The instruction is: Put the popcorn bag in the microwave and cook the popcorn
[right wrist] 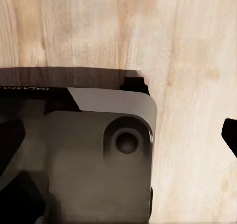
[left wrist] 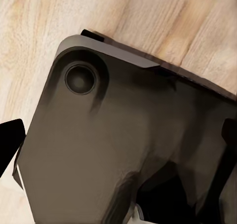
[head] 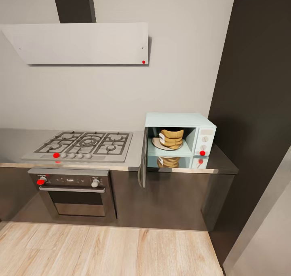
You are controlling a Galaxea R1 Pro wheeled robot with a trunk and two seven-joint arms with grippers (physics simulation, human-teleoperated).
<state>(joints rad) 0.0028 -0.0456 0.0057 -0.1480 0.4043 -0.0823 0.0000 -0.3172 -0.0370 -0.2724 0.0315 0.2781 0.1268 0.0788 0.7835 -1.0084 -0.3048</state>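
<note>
Mustard-tan popcorn bag point(head: 171, 139) with unreadable white label, inside open microwave point(head: 202, 124), both grippers' state unclear

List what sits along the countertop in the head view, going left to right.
Gas hob → open microwave door → popcorn bag on the plate inside the microwave → white knob panel.

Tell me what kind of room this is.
A home kitchen, simulator-rendered. A gas hob sits in a grey countertop over a built-in oven, an extractor hood hangs above, and a mint microwave stands open with the popcorn bag inside.
</note>
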